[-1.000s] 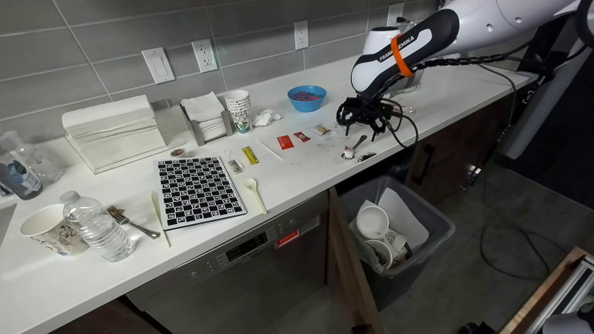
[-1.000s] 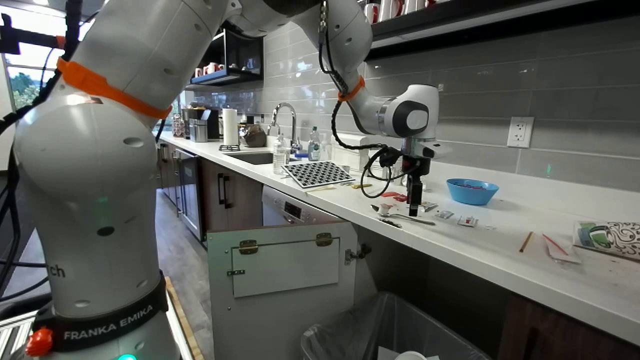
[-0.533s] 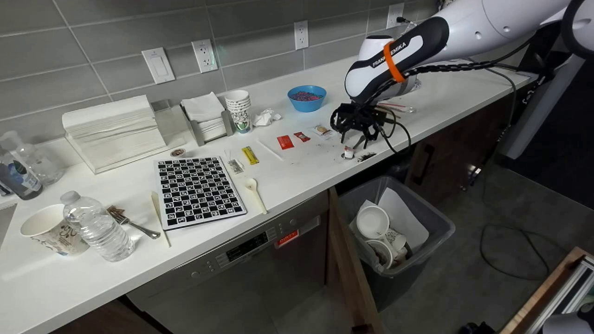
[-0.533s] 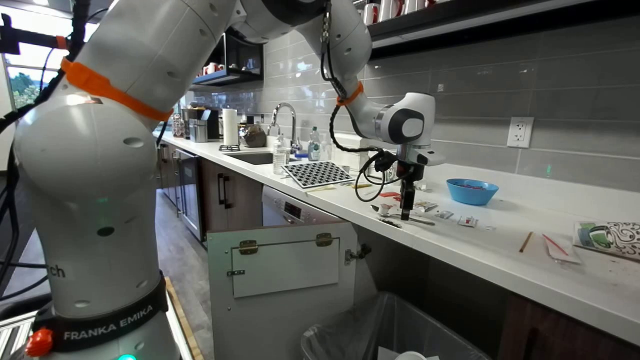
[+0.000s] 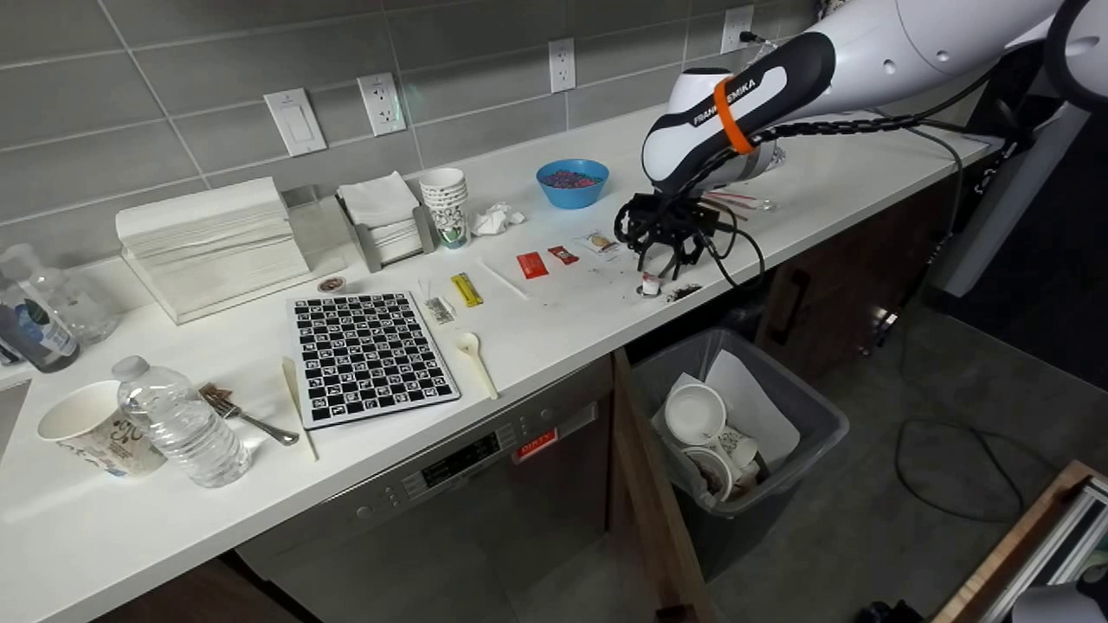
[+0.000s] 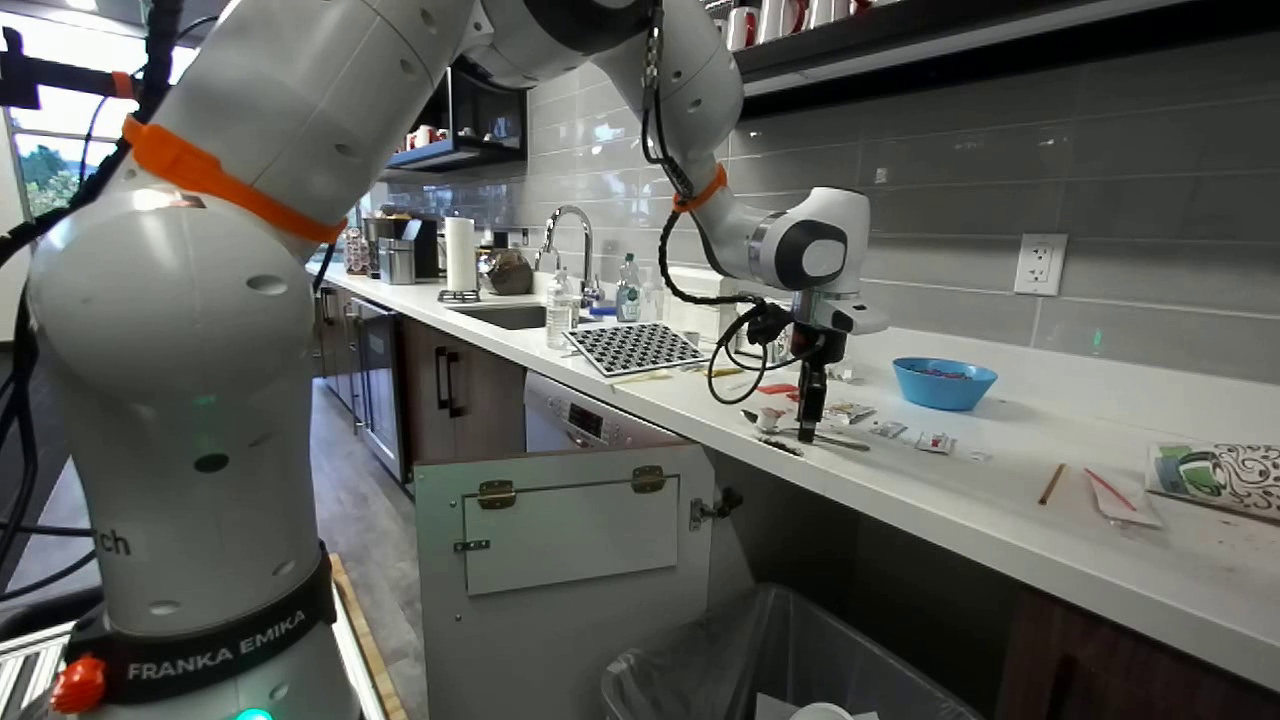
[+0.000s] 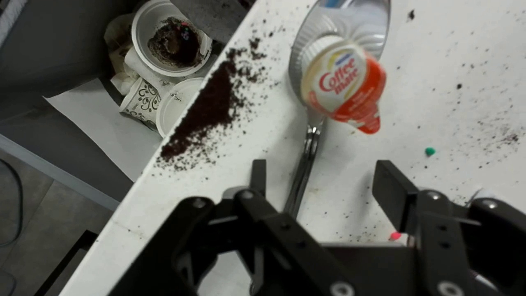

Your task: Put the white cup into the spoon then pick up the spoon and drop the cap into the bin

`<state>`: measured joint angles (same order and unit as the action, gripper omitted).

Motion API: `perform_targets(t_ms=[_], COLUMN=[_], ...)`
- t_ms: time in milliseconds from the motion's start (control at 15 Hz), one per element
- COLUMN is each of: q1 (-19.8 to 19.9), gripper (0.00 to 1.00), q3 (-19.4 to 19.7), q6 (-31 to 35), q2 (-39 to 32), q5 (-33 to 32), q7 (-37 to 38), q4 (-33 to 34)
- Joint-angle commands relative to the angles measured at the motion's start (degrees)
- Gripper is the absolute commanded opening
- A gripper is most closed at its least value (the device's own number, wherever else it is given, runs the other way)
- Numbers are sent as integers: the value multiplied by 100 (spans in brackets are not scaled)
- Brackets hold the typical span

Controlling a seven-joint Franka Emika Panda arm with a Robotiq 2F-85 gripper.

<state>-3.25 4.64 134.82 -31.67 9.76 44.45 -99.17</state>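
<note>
One small, white, red-labelled cup (image 7: 343,78) rests in one shiny, oval-bowled, slim-handled metal spoon (image 7: 311,142); the black two-fingered gripper (image 7: 320,181), spread wide and empty, straddles it.

The arm (image 5: 874,61) holds its tool (image 7: 321,179) downward, fingers (image 7: 390,193) spread apart.

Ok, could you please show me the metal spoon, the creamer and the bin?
Metal spoon (image 7: 305,164): wrist view, on its handle.
Creamer (image 7: 344,83): wrist view, on its printed lid.
Bin (image 5: 736,532): in an exterior view, on its outer wall.
</note>
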Motion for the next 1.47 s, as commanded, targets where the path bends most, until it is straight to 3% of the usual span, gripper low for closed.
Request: perform_targets(t_ms=[0,133,200,467,933,1400], q1=[20,16,14,16,14,16], gripper=[61,57,48,49,35,31], q3=[-22,-19,-16,-16,-17,-17], q6=[42,22,11,-26,-74,-75], q2=[-45,-38,-32,-33,-52,-54], q5=[122,116,111,109,98,96], q7=[79,104,121,159,234,244], q4=[47,51,53,73,120,123])
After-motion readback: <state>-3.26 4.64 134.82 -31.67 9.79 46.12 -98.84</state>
